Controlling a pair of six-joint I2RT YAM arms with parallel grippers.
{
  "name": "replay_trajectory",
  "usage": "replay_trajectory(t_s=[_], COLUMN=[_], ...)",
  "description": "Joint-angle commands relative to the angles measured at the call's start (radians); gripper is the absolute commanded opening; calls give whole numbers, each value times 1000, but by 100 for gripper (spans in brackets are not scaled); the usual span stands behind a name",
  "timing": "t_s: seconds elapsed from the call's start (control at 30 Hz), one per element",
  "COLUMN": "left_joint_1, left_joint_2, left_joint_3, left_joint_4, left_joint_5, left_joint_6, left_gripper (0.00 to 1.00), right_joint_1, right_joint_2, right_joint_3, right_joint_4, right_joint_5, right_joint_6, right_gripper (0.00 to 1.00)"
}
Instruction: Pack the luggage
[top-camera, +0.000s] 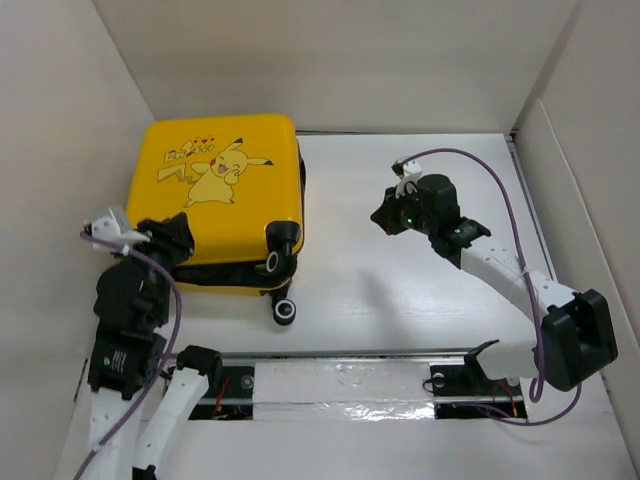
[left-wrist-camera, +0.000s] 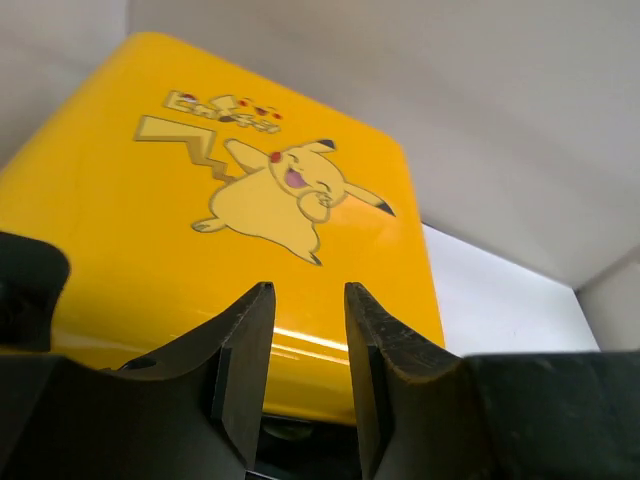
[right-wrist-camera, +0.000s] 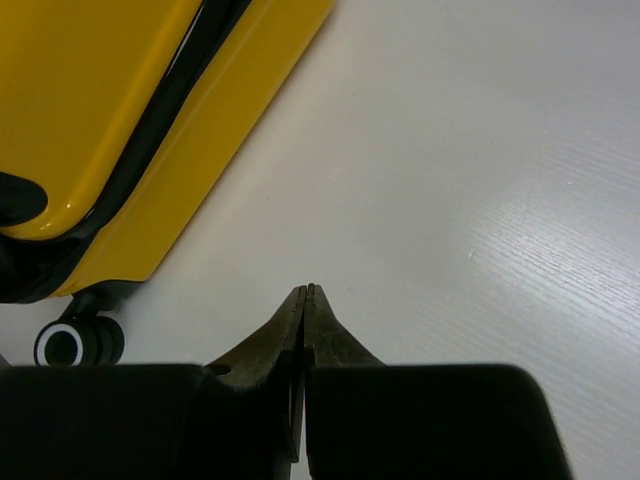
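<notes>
**Position of the task object.** The large yellow hard-shell suitcase with cartoon print (top-camera: 215, 195) lies flat on the white table (top-camera: 400, 290), in the far left area. The printed shell faces up. Black wheels (top-camera: 285, 312) show at its near right corner. Its long axis appears to run from the far wall toward the arm bases. Black zipper trim separates the two shells along the right side. Whether the zipper is fastened cannot be determined.

**Left end effector (top-camera: 172, 238).** It is positioned at the near left edge of the suitcase, level with the upper shell. The fingers stand slightly apart with nothing between them. In the left wrist view the suitcase lies directly ahead of the fingertips and just beyond them.

**Right end effector (top-camera: 385, 215).** The fingers are pressed together and hold nothing. It hangs over bare table, well apart from the suitcase, which lies to its left.

**Assessment.** The left arm is clearly the nearer one. Any move on the lid edge or seam probably falls to it. The right arm would need to travel left across the table to assist.
</notes>
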Motion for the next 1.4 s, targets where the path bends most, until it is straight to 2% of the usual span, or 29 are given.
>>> replay_trajectory(t_s=[0.0, 0.07, 0.1, 0.17, 0.2, 0.3, 0.33, 0.43, 0.5, 0.73, 0.87, 1.0, 1.1, 1.23, 1.37], left_joint_1=[-3, -3, 7, 35, 100, 219, 309, 488, 544, 682, 693, 693, 693, 672, 522], left_joint_2=[270, 381, 482, 570, 655, 751, 798, 904, 966, 1035, 1066, 1107, 1125, 1090, 1000], left_joint_3=[112, 168, 230, 293, 368, 458, 464, 498, 502, 368, 295, 249, 232, 118, 10], left_joint_4=[20, 2, 6, 8, 2, -18, 0, -15, -21, 23, 37, 39, 35, 93, 181], left_joint_5=[-188, -338, -386, -454, -433, -364, -350, -232, -147, -155, -183, -137, -1, 162, 285], left_joint_6=[-100, -123, -125, -125, -125, -123, -116, -111, -105, -100, -80, -68, -70, -132, -209], left_gripper=[31, 32, 33, 37, 38, 38, 38, 37, 35, 34, 33, 33, 33, 33, 33], right_joint_1=[-7, 4, 4, 4, 4, 4, 4, 4, 13, 13, 13, 13, 13, 13, -47], right_joint_2=[-30, -34, -37, -45, -51, -66, -69, -73, -73, -88, -109, -122, -125, -126, -158], right_joint_3=[-6, -10, -14, -23, -26, -29, -30, -30, -32, -35, -38, -40, -41, -37, -20], right_joint_4=[51, 53, 53, 85, 88, 90, 90, 93, 94, 96, 96, 94, 96, 80, 2], right_joint_5=[10, 12, 15, 20, 21, 24, 21, 12, 7, 9, 10, 13, 20, 64, 137], right_joint_6=[2, -9, -12, -13, -13, -15, -13, -12, -12, -10, -9, -9, -9, -6, -9], right_gripper=[3, 2, 2, 1, 1, 1, 1, 1, 1, 1, 1, 1, 1, 1, 3])
